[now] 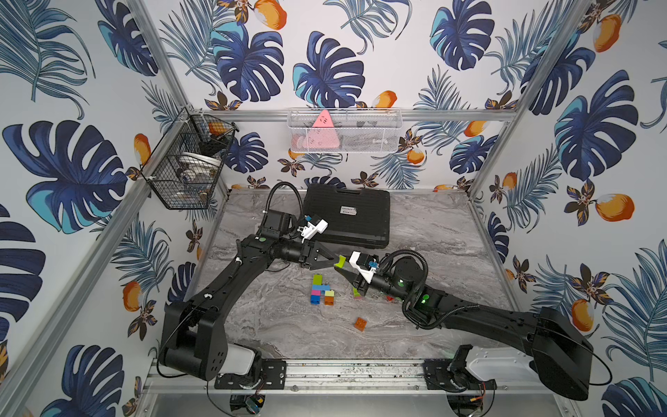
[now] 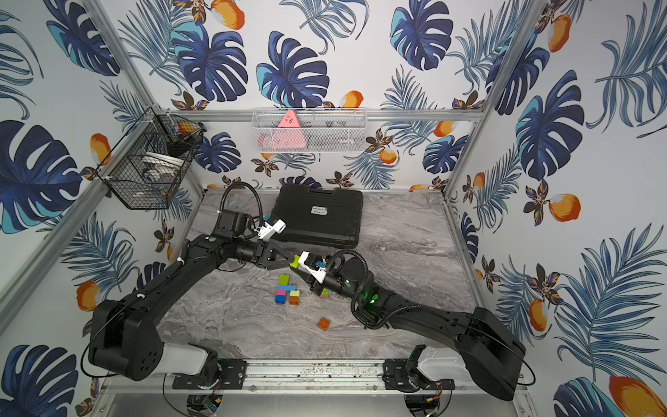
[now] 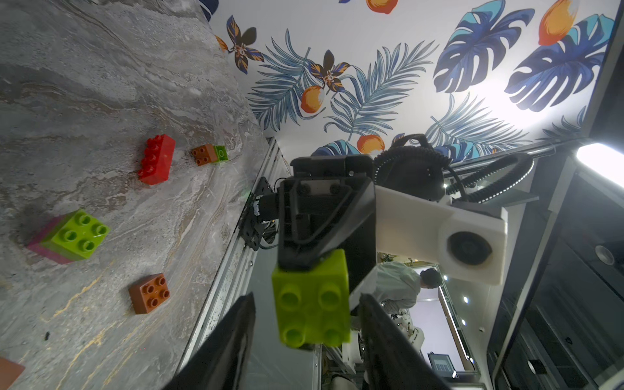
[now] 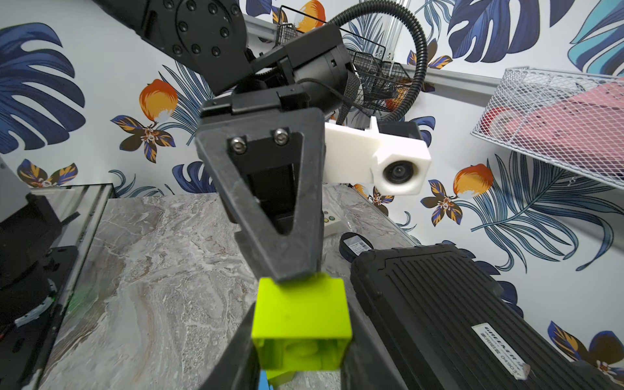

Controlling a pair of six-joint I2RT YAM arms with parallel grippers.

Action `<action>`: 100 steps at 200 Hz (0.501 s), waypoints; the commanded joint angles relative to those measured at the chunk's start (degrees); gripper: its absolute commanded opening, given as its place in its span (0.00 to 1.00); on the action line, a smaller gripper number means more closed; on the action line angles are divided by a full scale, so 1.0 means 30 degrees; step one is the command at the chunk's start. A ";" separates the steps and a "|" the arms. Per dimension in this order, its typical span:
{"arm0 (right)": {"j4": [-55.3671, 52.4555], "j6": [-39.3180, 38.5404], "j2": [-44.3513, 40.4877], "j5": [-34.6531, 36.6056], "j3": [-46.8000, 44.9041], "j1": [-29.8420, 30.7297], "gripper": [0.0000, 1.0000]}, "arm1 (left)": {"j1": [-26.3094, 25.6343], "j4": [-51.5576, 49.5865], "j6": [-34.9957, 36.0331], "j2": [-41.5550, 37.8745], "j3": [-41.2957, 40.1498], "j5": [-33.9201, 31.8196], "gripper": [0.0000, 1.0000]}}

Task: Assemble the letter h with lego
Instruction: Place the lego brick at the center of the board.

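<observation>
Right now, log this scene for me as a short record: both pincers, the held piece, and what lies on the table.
right pincer: shut on lime brick, held off the table
left pincer: open, fingers straddling that brick, a gap on each side
build: brick cluster on the table
loose: orange brick; red brick
back: black case

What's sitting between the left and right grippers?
A lime green brick, clamped in the right gripper; the left gripper straddles it, jaws open. Both top views and both wrist views show it.
</observation>
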 commanded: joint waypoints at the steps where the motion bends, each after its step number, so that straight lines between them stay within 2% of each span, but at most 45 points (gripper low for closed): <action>1: 0.0947 -0.0277 0.0290 0.0131 0.0218 0.0008 0.36 | 0.0000 0.0294 -0.0249 0.0021 0.0057 0.1067 0.57; 34: 0.0397 -0.0601 0.0554 0.0313 0.0585 0.0024 0.36 | -0.0113 0.0102 0.0073 0.0106 0.0063 0.1047 0.56; 78: -0.0186 -0.0864 0.0383 0.0062 0.0506 0.0051 0.38 | -0.0114 -0.1464 0.1801 0.0283 0.0498 -0.0110 0.29; 90: -0.0075 -0.0846 0.0386 0.0037 0.0366 0.0045 0.42 | -0.0113 -0.1451 0.1788 0.0342 0.0535 -0.0184 0.21; 100: 0.0083 -0.0796 0.0321 -0.0068 0.0166 0.0092 0.48 | -0.0113 -0.1653 0.1979 0.0336 0.0588 -0.0333 0.19</action>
